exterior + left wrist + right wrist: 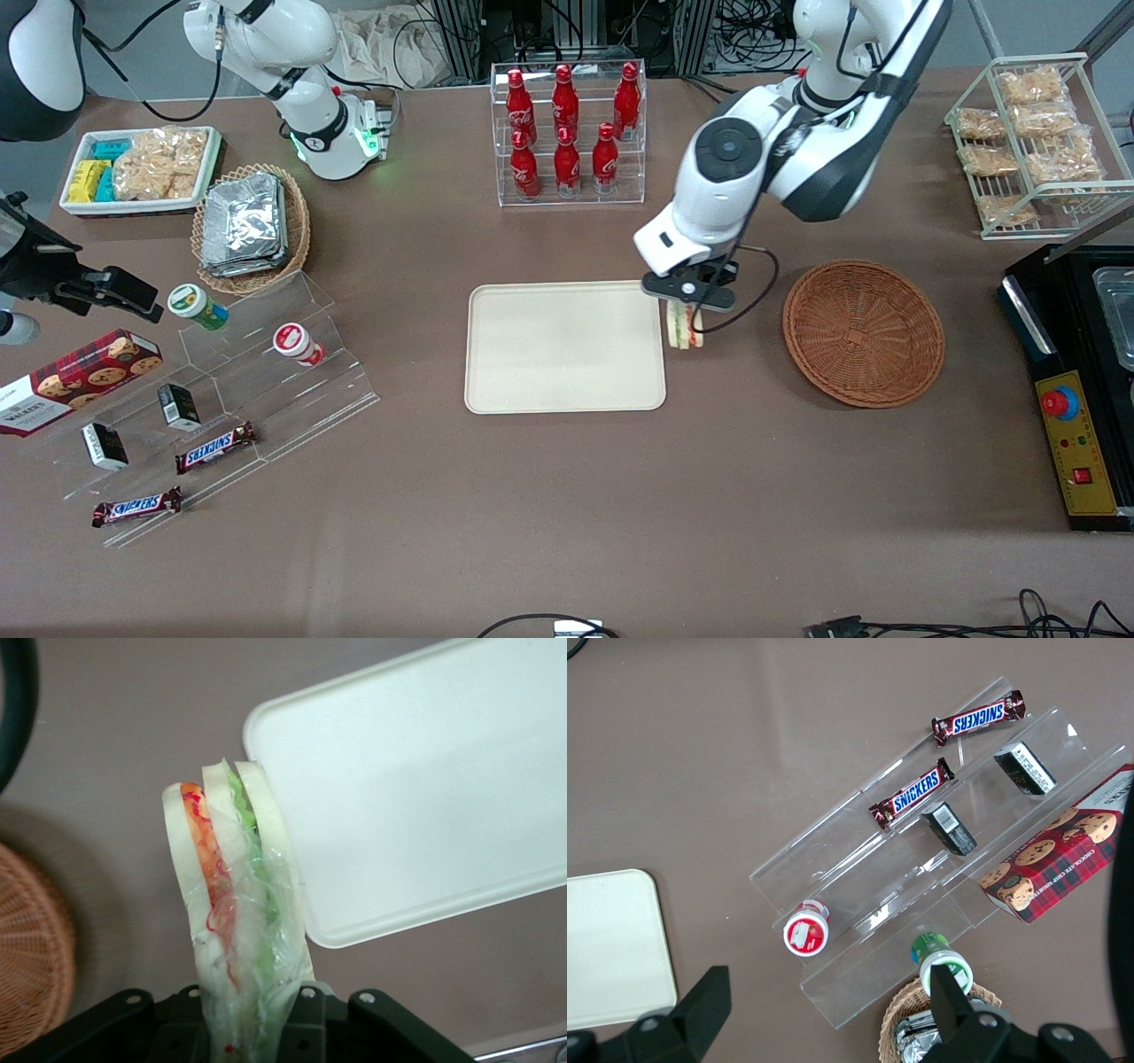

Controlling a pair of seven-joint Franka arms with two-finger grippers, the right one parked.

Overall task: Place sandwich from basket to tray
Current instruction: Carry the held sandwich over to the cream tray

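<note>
We have the end effector closed on the sandwich, which hangs point-down above the tabletop between basket and tray, just beside the tray's rim, so the tray's middle lies sideways toward the parked arm's end.

My feed, backdrop only: one brown counter filling nearly the whole front frame, evenly lit, matte. Upper edge: dark cable tangles and metal rack legs. Upper left: crumpled pale cloth. Bottom edge: loose black cables.
</note>
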